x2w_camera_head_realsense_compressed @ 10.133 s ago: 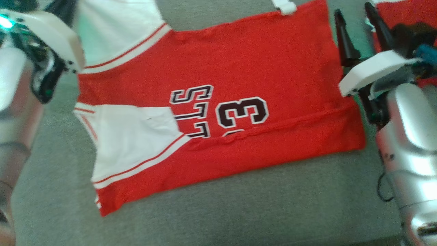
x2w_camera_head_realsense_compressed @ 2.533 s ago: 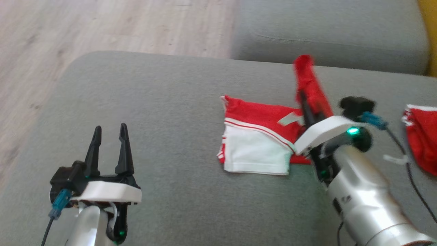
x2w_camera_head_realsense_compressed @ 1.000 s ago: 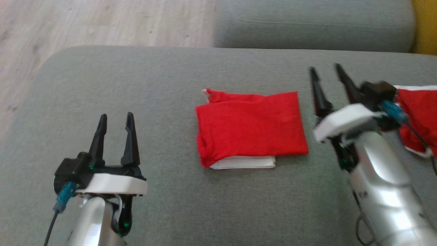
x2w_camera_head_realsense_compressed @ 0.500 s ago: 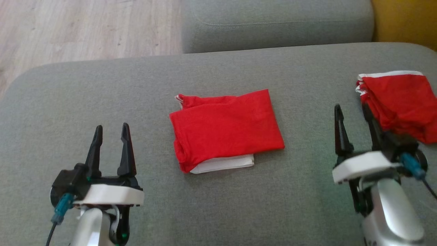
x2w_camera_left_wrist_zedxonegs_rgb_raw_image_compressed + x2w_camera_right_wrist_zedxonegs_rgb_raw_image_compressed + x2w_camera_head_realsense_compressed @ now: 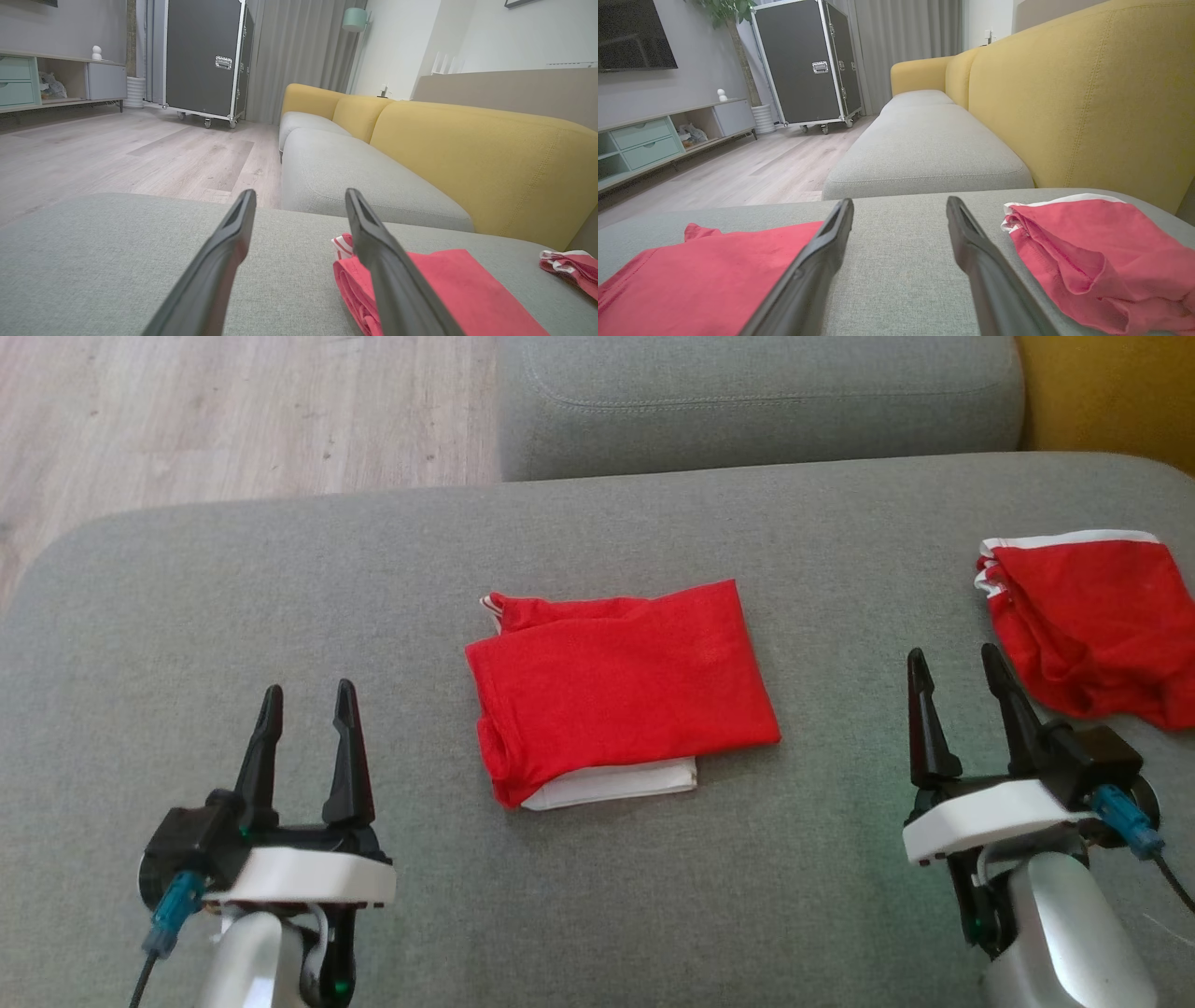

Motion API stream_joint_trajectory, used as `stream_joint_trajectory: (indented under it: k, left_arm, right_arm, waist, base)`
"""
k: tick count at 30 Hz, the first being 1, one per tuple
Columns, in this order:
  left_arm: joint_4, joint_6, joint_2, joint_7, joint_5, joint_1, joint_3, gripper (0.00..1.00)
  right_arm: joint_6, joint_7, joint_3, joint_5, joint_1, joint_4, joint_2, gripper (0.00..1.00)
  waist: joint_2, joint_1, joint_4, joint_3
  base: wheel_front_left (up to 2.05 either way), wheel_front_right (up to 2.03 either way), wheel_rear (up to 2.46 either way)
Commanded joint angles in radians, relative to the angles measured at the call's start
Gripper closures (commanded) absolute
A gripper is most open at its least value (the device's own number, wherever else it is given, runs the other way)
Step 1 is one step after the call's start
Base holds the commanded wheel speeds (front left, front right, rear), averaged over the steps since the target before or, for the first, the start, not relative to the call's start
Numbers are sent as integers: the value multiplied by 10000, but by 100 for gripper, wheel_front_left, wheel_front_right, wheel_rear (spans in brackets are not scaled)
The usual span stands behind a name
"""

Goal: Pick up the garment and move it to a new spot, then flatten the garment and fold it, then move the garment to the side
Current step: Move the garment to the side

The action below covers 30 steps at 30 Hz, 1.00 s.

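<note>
The garment is a red jersey folded into a flat rectangle, a white layer peeking out at its near edge. It lies in the middle of the grey cushion. My left gripper stands open to its near left, nothing between its fingers. My right gripper stands open to the garment's right, also holding nothing. In the left wrist view the garment lies just right of my left gripper. In the right wrist view the garment sits left of my right gripper.
Another folded red garment rests at the cushion's right edge, close beside my right gripper; it also appears as the red garment. A second grey cushion lies beyond, a yellow backrest to the right, wooden floor to the far left.
My right gripper has let go of the garment, now lying folded, and has drawn back toward me. The camera shifted. My left gripper has moved too.
</note>
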Motion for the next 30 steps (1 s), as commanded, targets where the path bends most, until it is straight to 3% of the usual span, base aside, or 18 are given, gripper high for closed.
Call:
stream_joint_trajectory:
  k: [1, 8, 14, 30]
  left_arm:
    - [-347, 14, 45, -80, 63, -257, 304, 0]
    - [-359, 14, 44, -80, 8, -337, 186, 0]
    - [-243, 14, 44, -80, -24, -542, -7, 0]
    - [191, 14, 43, -80, -223, -1287, -816, 0]
  right_arm:
    - [21, -108, 244, 50, -255, -360, 30, 0]
    - [21, -108, 258, 5, -368, -276, 31, 0]
    - [21, -108, 731, 40, -942, 640, 31, 0]
    - [21, 788, 2063, 1682, -3807, 5600, 31, 0]
  waist:
    - [0, 0, 37, -10]
    - [0, 0, 231, 143]
    - [0, 0, 485, 495]
    - [0, 0, 1879, 1395]
  base:
    - [0, 0, 0]
    - [0, 0, 0]
    - [0, 0, 0]
    - [0, 0, 0]
